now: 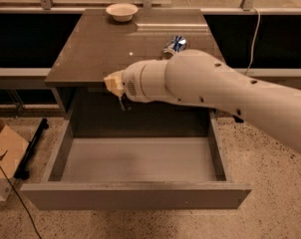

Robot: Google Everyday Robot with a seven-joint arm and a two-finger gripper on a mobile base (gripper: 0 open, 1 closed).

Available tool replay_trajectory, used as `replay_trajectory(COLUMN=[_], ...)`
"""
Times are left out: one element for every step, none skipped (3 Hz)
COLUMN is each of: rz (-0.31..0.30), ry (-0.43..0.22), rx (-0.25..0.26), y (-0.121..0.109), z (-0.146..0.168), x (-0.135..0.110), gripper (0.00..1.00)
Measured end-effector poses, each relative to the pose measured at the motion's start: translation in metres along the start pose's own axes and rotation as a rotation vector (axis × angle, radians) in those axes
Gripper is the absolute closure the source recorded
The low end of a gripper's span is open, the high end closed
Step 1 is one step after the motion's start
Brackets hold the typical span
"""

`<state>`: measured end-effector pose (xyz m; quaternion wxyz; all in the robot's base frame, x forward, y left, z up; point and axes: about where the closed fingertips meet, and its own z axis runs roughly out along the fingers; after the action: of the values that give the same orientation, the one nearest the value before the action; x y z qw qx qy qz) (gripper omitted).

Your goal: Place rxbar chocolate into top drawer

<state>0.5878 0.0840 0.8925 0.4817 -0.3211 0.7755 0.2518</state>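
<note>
Gripper (114,84) at front edge of cabinet top (90,49), left of centre, above back edge of open top drawer (135,195). Released or clenched: cannot tell. No sure sighting of rxbar chocolate; possibly the dark sliver (122,103) hanging just beneath the gripper.

Risk: release too near the back edge, with the bar catching on the cabinet front. Risk: weak hold, with early drop.

Hidden behind the arm (215,91): right back corner of drawer, lower edge of crushed can (174,45).

wide grey top drawer (135,197) is pulled open (shallow, plain front), gripper (116,88) above its back edge.
</note>
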Motion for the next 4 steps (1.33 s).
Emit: replay_trajectory(rz=[0.124, 0.32, 0.444, 0.491], ry=[0.148, 0.253, 0.277, 0.277], rx=[-0.002, -0.042, -0.058, -0.051], y=[0.019, 0.041, 0.049, 0.041], z=[-0.012, 0.003, 0.017, 0.023], x=[0.08, 0.186, 0.253, 0.283], gripper=[1.0, 1.0, 1.0, 0.84])
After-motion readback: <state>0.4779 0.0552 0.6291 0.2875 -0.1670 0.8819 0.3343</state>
